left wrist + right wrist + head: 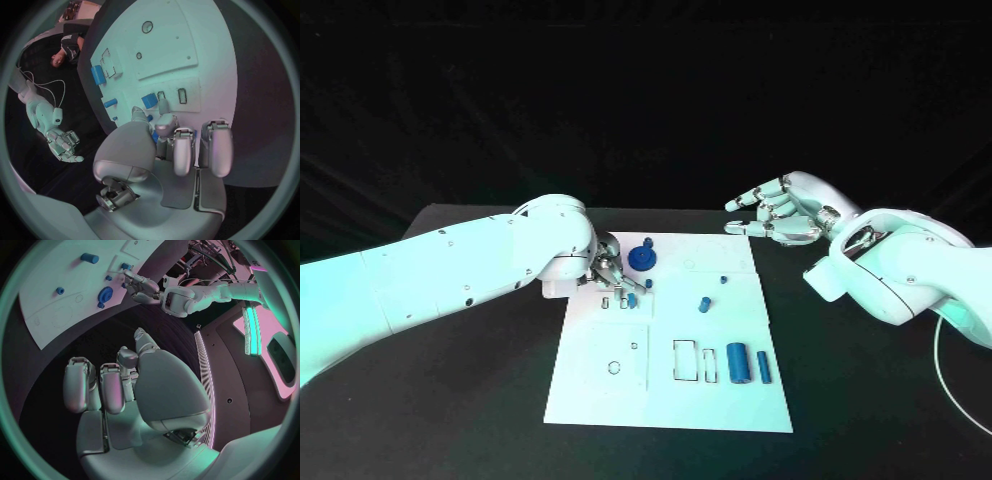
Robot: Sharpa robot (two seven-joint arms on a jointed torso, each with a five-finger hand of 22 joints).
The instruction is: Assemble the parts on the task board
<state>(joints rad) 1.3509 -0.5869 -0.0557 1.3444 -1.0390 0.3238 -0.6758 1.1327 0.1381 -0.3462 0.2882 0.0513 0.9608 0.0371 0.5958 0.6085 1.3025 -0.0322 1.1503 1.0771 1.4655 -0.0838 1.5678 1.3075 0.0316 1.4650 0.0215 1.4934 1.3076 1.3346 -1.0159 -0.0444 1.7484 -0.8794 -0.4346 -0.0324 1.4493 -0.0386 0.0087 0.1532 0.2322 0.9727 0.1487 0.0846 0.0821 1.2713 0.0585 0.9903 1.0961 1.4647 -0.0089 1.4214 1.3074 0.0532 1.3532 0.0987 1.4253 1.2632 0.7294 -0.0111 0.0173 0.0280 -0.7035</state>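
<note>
Fingers [615, 283] above white task board [625, 385] — small blue parts [737, 363]

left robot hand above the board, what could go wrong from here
1. The left robot hand has its fingers above the white board, close around a small blue piece. The head view hides the contact, so whether it is gripped is unclear; it may slip or tilt.
2. The round blue part stands right beside those fingers and could get knocked.
3. The right robot hand hovers off the board, empty, so nothing steadies the board if it gets pushed.
</note>
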